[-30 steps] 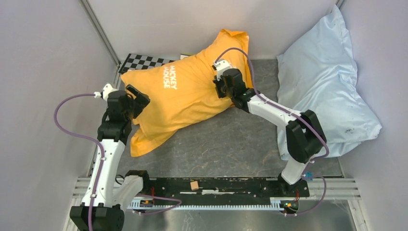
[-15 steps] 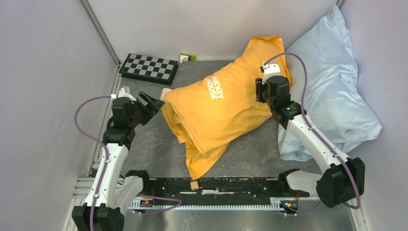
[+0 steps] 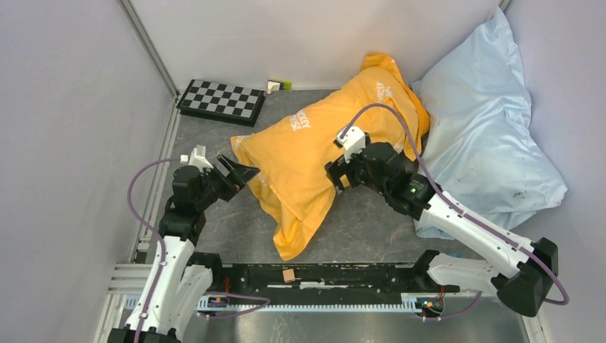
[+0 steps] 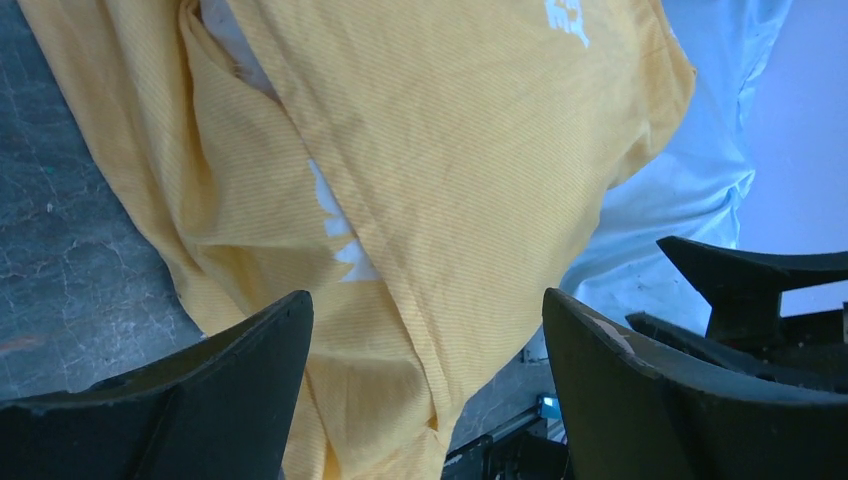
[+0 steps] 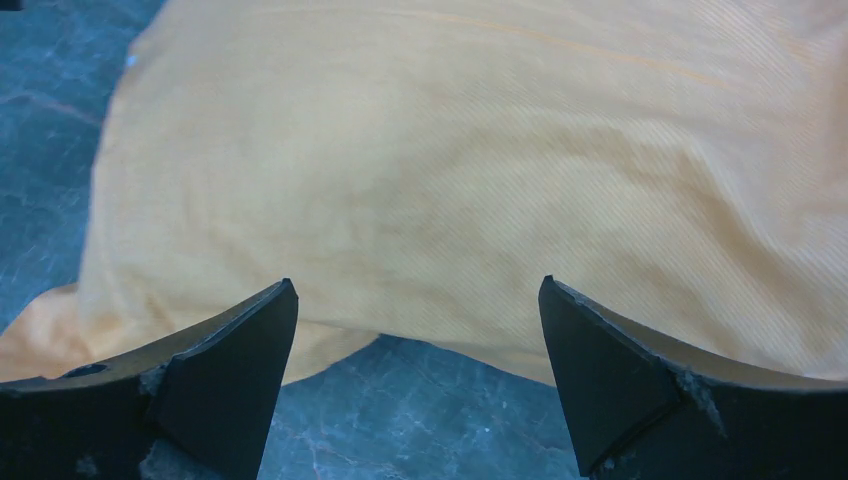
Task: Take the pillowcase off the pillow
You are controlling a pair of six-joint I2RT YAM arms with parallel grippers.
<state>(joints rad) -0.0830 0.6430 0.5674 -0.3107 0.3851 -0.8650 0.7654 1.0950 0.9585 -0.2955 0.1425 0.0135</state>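
Note:
The orange pillowcase [image 3: 321, 143] lies stuffed and slanted on the grey table, its far end leaning on a blue pillow and a loose flap [image 3: 293, 239] trailing toward me. The pillow itself is almost wholly hidden; a white sliver [image 4: 222, 30] shows at the case's mouth in the left wrist view. My left gripper [image 3: 239, 168] is open just left of the case's left corner, with orange cloth [image 4: 430, 200] ahead of its jaws [image 4: 425, 295]. My right gripper [image 3: 337, 179] is open at the case's near side, its jaws [image 5: 415, 285] empty over bare table and the bulging case [image 5: 480, 170] just beyond.
A large pale blue satin pillow [image 3: 486, 121] fills the right side against the wall. A checkerboard [image 3: 221, 100] and a small green-and-white block [image 3: 279, 86] sit at the back left. Grey walls close in on three sides; the arms' rail [image 3: 343, 275] runs along the near edge.
The cased pillow was dragged right and turned until its far end lay on the blue pillow. My right gripper then let go, opened and swung back to the near side. My left gripper came nearer and right.

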